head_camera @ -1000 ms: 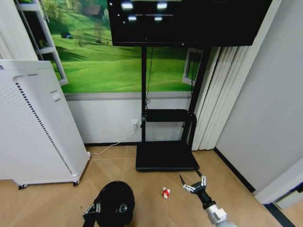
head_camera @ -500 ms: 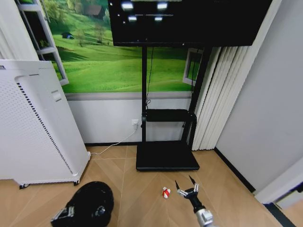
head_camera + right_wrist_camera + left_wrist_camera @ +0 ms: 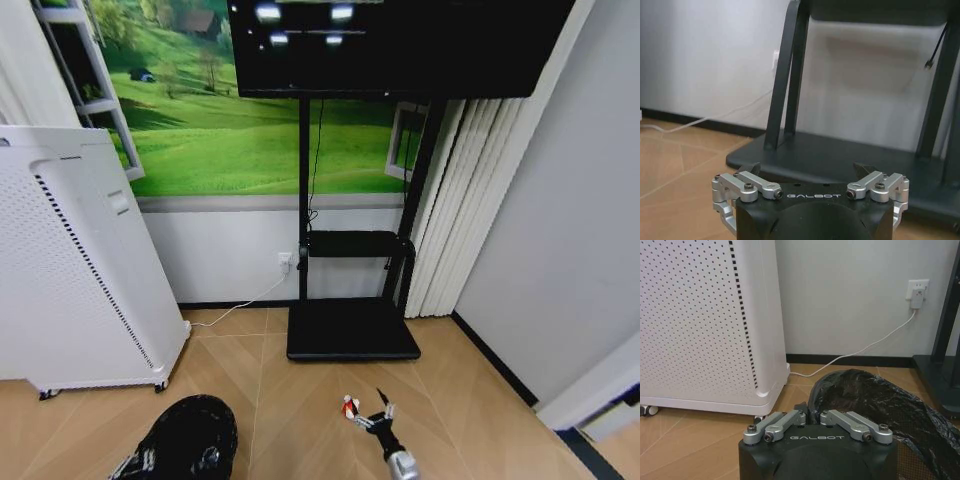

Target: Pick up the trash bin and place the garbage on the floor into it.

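Note:
The trash bin, black and round with a black bag liner, hangs low at the bottom left of the head view. My left gripper is shut on its rim. In the left wrist view the left gripper pinches the edge of the trash bin. A red-and-white piece of garbage lies on the wooden floor in front of the stand. My right gripper is open right beside it, close to the floor. In the right wrist view the right gripper has its fingers spread wide with nothing between them.
A tall white perforated appliance stands at the left on small wheels. A black TV stand base lies just beyond the garbage, with a white power cord running along the floor to a wall socket. Grey wall and curtains close off the right.
My right gripper has moved left and nearer, up beside the red-and-white piece. My left gripper has carried the trash bin left and lower in the view.

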{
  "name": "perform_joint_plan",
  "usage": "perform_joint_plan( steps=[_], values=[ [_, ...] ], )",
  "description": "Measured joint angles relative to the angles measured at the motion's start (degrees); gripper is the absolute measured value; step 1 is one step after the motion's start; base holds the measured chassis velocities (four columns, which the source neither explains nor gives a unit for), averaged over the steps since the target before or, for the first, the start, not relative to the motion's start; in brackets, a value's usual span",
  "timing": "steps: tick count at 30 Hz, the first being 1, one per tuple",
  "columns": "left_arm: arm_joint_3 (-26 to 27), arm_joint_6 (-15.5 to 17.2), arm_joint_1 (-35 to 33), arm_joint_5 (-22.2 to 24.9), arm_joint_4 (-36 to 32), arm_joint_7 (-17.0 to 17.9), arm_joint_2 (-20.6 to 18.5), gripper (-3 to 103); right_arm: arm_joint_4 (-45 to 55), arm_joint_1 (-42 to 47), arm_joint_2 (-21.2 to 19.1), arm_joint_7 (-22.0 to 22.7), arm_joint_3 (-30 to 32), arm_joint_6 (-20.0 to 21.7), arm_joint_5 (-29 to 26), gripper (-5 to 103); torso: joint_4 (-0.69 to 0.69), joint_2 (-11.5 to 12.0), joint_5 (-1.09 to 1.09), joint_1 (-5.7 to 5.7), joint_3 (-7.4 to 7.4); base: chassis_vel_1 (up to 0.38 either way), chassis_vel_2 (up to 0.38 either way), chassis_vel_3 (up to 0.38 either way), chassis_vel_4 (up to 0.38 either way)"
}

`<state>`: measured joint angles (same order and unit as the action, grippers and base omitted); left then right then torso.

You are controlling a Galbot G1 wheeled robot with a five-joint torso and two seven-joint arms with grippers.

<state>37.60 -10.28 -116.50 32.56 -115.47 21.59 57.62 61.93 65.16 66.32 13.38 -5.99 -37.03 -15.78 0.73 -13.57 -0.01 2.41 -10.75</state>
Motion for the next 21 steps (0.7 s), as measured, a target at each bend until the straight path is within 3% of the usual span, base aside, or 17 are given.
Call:
perform_joint_plan(
  steps=[8,13,21],
  values=[
    [0.0,0.0,0.5,0.8,0.4,0.2,-0.1,7,-6.2,-3.4,2.8,-0.9,-3.1,-0.1,-2.9,100,0.03,0.0,-0.01,0.00,0.00,0.000,0.000,0.000,0.000],
    [-0.2,0.3,0.8,1.2,0.5,0.5,-0.1,7,-14.7,-7.1,6.9,-2.6,-5.4,-0.2,-9.3,100,0.03,0.0,-0.01,0.00,0.00,0.000,0.000,0.000,0.000],
    [-1.2,0.5,1.8,1.3,0.9,0.6,0.1,7,-19.9,-9.6,8.5,-3.4,-5.9,1.8,-15.4,100,0.03,0.0,0.00,0.00,0.00,0.000,0.000,0.000,0.000]
  ],
)
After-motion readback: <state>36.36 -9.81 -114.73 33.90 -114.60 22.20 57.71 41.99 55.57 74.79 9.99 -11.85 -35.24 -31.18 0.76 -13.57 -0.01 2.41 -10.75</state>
